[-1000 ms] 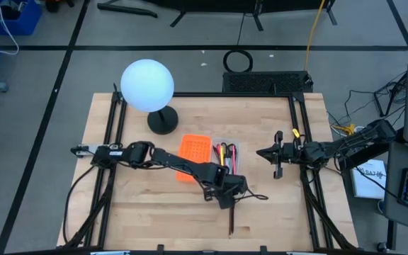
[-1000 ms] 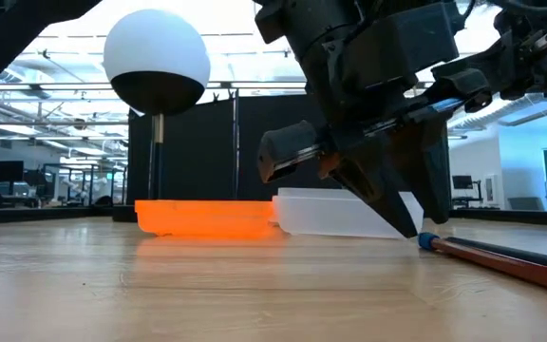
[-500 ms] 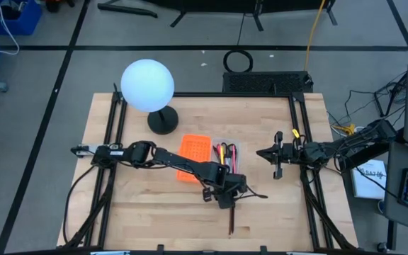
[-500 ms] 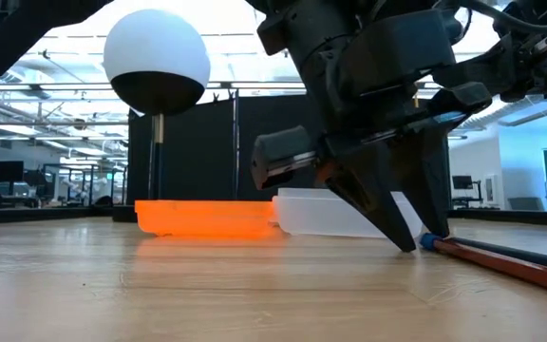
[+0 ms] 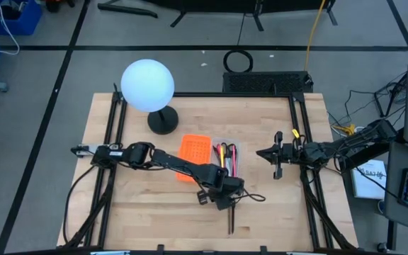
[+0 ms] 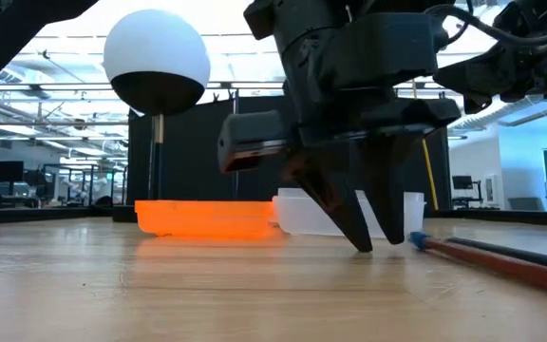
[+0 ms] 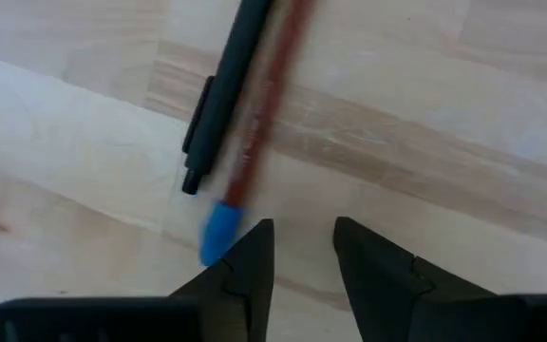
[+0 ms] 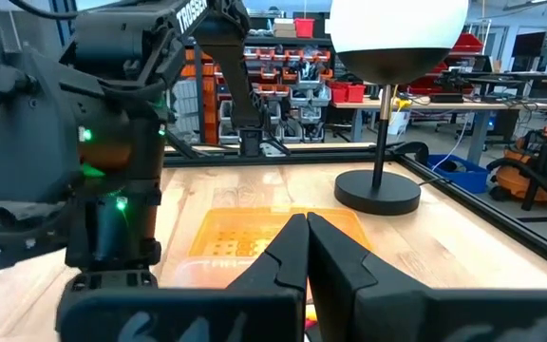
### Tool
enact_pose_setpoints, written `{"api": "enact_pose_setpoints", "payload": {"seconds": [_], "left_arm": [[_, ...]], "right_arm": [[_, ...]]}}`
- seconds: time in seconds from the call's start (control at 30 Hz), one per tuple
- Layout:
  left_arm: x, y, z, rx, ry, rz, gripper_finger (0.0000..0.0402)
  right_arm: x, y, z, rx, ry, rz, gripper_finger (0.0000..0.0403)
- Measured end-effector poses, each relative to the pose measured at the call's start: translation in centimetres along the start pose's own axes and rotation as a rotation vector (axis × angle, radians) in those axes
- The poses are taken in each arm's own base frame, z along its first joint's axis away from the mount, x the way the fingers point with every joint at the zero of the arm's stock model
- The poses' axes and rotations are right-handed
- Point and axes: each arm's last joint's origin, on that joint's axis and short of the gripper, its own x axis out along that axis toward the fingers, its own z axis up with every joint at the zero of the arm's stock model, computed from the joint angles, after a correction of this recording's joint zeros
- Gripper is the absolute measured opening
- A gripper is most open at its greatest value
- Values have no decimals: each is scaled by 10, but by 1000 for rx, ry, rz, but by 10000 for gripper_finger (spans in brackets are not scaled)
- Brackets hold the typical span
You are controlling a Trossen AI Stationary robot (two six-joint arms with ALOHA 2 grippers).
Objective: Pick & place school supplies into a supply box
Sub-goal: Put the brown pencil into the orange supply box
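Observation:
A red-brown pencil (image 7: 259, 123) with a blue end cap (image 7: 218, 231) and a black pen (image 7: 221, 95) lie side by side on the wood, toward the table's near edge (image 5: 231, 219). My left gripper (image 7: 302, 237) points steeply down just beside the blue cap (image 6: 418, 241). It is open, with only bare wood between its fingers (image 6: 376, 242). The clear supply box (image 5: 227, 154) holds pink-red and yellow pens and stands next to the orange tray (image 5: 193, 157). My right gripper (image 5: 263, 152) waits shut at the right side, held level above the table (image 8: 304, 249).
A lamp with a white globe (image 5: 147, 85) and a black round base (image 5: 163, 122) stands at the far left. Seen from the low view, the orange tray (image 6: 202, 217) and clear box (image 6: 335, 214) sit behind my left gripper. Black rails (image 5: 112, 142) run along the table's sides.
My left gripper has sunk toward the table and tipped to point more steeply down, rolling a little about its own axis. Its fingertips have shifted slightly toward the table's left, off the pencil's blue end. Its opening has stayed the same. The pencil's blue end has shifted slightly to the left; the pen has hardly moved.

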Motion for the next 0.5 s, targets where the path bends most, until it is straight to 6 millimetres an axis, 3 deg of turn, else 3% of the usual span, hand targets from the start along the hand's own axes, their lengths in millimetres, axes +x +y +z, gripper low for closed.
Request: {"api": "enact_pose_setpoints", "payload": {"seconds": [0.17, 0.5], "left_arm": [[1, -4, 5, 17, 26, 5, 126], [-23, -7, 27, 93, 38, 154, 127]], "right_arm": [[0, 0, 1, 2, -5, 0, 0], [0, 0, 1, 2, -5, 0, 0]]}}
